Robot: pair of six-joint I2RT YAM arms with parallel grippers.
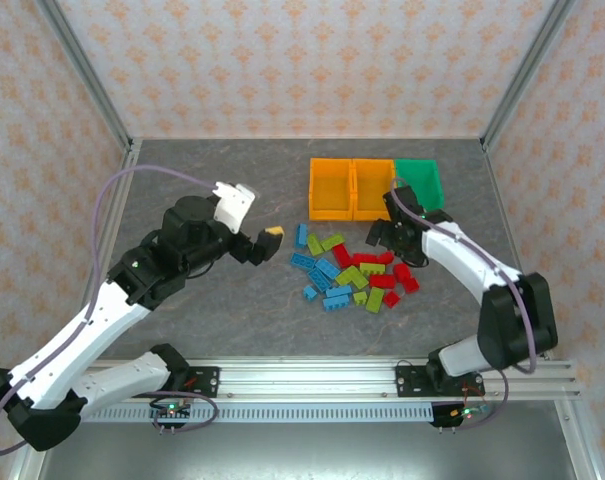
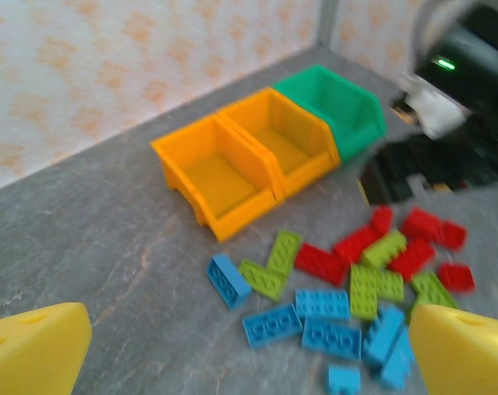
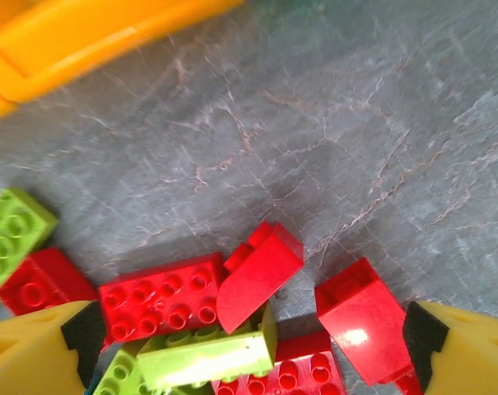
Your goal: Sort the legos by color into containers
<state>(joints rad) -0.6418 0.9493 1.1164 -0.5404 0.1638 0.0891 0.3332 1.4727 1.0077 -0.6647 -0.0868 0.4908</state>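
- Loose heap of legos (image 1: pixel 350 277) (image 2: pixel 364 288) lying on the grey table (image 1: pixel 212 200), each brick flat on the surface or leaning on a neighbour.
- Within the heap: blue toward its left side, lime through the middle, red toward its right side.
- Just beyond the heap's far edge, standing in a row with walls touching: the containers (image 1: pixel 352 185) (image 2: pixel 232 218), two orange-yellow and one green at the right end, near the heap but apart from it.
- Over the heap's far right corner, above the red bricks: right gripper (image 1: pixel 385 243) (image 3: pixel 250 333), jaws spread wide and clamped on nothing.
- Between its yellow fingers (image 3: pixel 43 350) in the right wrist view: a red sloped brick (image 3: pixel 261 276) leaning on a red studded brick (image 3: pixel 158 300), with a lime brick (image 3: pixel 207 354) just in front; cannot tell whether any brick touches a finger.
- Left of the heap, apart from the nearest blue brick: left gripper (image 1: pixel 267 240) (image 2: pixel 249 354), jaws fully apart, gripping nothing, fingertips (image 2: pixel 34 350) pointing toward the heap.
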